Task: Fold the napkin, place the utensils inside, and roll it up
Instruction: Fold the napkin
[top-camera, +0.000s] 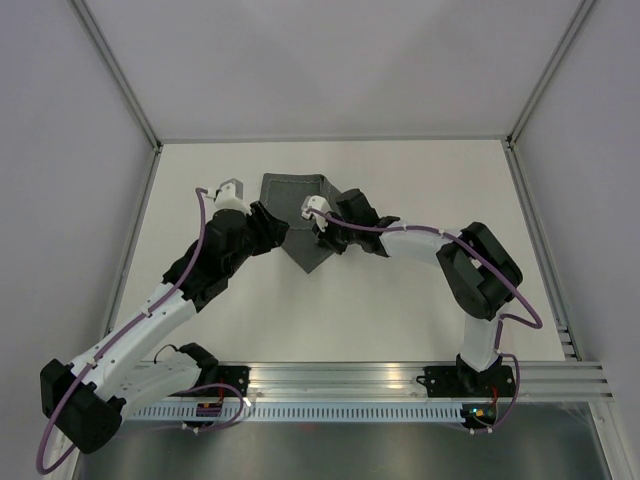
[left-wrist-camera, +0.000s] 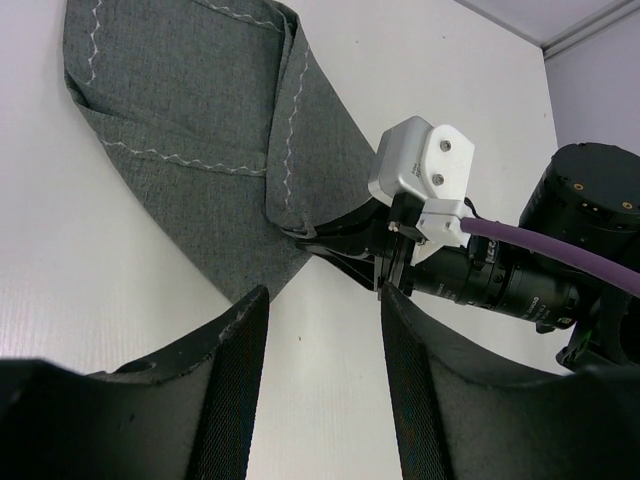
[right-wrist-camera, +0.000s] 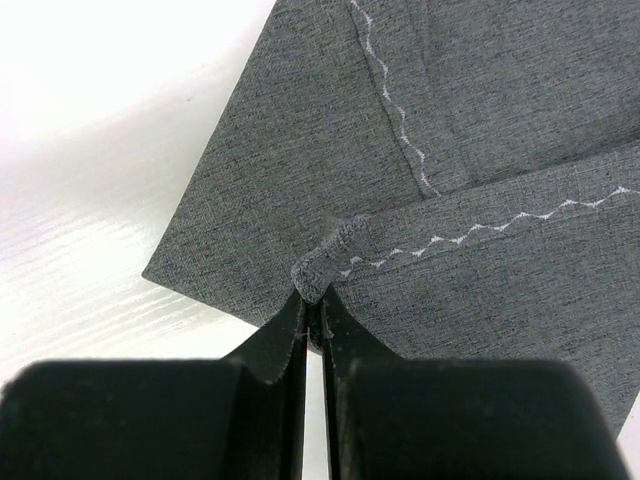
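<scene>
Now you're mid-fold: your right gripper (right-wrist-camera: 312, 300) pinches shut a corner of the large dark grey felt napkin (top-camera: 290, 200) at upper centre, left gripper (left-wrist-camera: 318, 312) half-open and empty, so let go of that folded corner next.

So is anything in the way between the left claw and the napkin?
No, nothing visible. Only bare table lies between the open left gripper and the napkin. The right gripper pinches its folded edge.
</scene>
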